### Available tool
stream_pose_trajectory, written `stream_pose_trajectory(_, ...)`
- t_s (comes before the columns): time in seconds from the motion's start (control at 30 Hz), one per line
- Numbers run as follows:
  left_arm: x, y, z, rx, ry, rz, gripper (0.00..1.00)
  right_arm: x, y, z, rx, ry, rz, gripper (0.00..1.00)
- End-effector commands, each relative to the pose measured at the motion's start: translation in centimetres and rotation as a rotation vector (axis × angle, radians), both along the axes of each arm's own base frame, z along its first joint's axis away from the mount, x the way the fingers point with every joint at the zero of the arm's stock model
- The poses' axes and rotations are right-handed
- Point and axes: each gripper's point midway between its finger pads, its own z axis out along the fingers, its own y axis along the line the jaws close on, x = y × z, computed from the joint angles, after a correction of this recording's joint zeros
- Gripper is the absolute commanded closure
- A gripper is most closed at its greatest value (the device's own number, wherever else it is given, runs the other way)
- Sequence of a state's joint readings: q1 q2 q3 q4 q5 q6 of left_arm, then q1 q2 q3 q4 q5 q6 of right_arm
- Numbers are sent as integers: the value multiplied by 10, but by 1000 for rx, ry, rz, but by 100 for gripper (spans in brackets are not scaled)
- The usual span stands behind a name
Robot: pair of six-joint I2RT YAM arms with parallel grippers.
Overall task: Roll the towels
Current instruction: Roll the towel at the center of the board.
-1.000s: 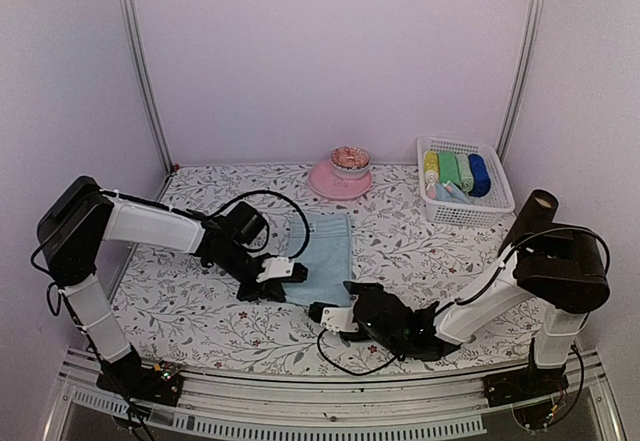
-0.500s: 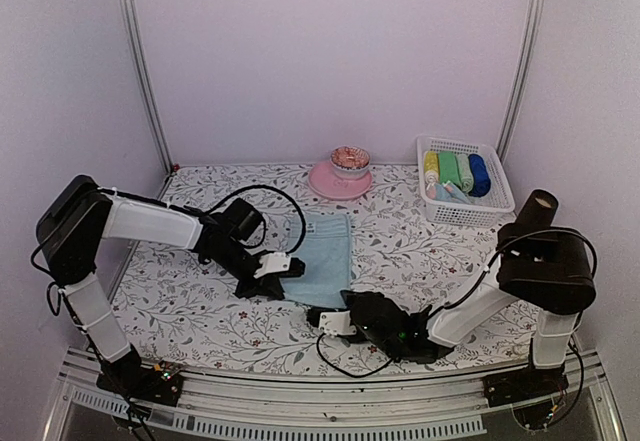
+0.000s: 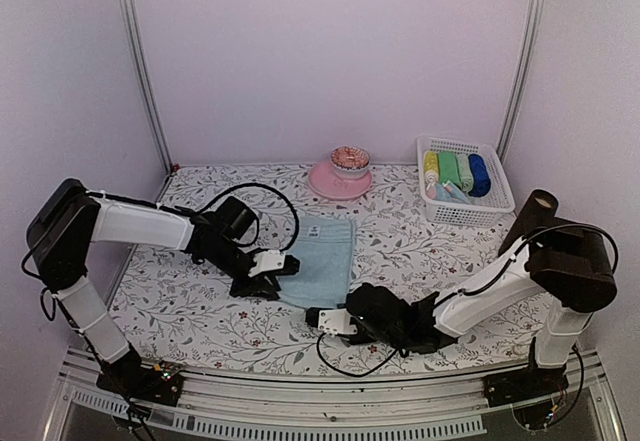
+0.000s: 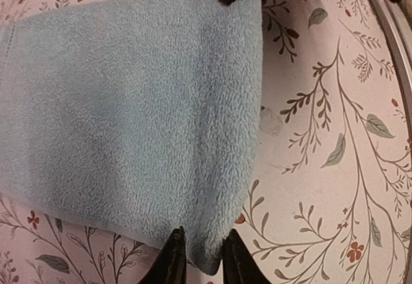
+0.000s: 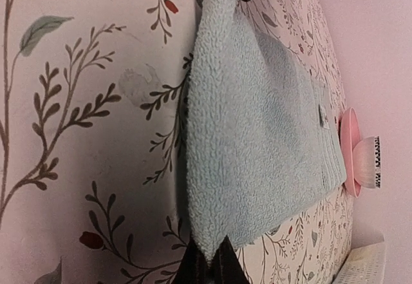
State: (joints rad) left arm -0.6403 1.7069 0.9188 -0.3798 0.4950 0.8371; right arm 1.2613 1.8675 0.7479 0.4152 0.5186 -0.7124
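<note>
Mid-table, between the two arms: one towel (image 3: 328, 253), pale blue, thin, lying flat on the floral table (image 3: 200, 311). Its long axis runs roughly near to far.

Left gripper (image 4: 198, 258): at the towel's near left corner. The fingers stand narrowly apart with the corner lying between them. Whether they press it cannot be told.

Right gripper (image 5: 207, 261): at the near right corner, fingers pressed together and pinching the fabric.

Relation: the short near edge spans from one gripper to the other, and each wrist view shows the other arm's dark fingertips at the opposite corner. The rest of the towel lies to the far side of both grippers. Neither arm is nearer, since each has its own corner.

Judgement: a roll would start at this near edge and travel away along the long axis, both corners turning together. The left corner is the doubtful one. If it is slack, the edge would likely turn unevenly.

Far side: a pink plate (image 3: 325, 183) carrying a small bowl (image 3: 350, 158), just beyond the towel's far edge and apart from it. Far right: a white basket (image 3: 465, 213) holding coloured rolls (image 3: 450, 169).
</note>
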Motion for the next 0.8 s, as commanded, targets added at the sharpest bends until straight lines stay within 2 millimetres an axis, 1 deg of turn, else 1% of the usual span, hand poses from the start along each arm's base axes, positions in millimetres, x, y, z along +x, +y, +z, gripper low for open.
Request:
stream_pose_trajectory(0.0,-1,7,8,-16,-22,7,79,-18,5,10,58,224,17,97)
stream_pose_trajectory(0.07,-4,7,7,-14,-12,2,75,-20,7,11,78,290,9,97)
stream_pose_trajectory(0.2,-5,7,10,-22,-22,-4,56,-16,6,7,81,409,-28,97)
stream_pose_trajectory(0.27,-6,7,12,-35,-26,-7,54,-11,4,2,80,443,-55,98)
stream_pose_trajectory(0.33,-6,7,11,-35,-22,-8,56,-9,1,-3,76,485,-78,98)
stream_pose_trajectory(0.4,-5,7,7,-26,-16,-5,64,-8,0,-5,81,529,-90,98)
stream_pose_trajectory(0.43,-5,7,5,-23,-12,-3,69,-8,0,-6,86,552,-95,98)
stream_pose_trajectory(0.47,-5,7,4,-21,-9,-1,72,-7,-1,-7,88,567,-102,98)
stream_pose_trajectory(0.53,-4,6,3,-21,-5,2,73,-5,0,-7,94,591,-111,97)
stream_pose_trajectory(0.6,-3,5,4,-25,-8,5,76,-2,-1,-8,100,616,-125,98)
stream_pose_trajectory(0.67,0,4,5,-31,-15,18,84,3,-3,-9,106,635,-147,98)
stream_pose_trajectory(0.77,4,2,6,-37,-21,34,92,8,-4,-8,120,658,-166,98)
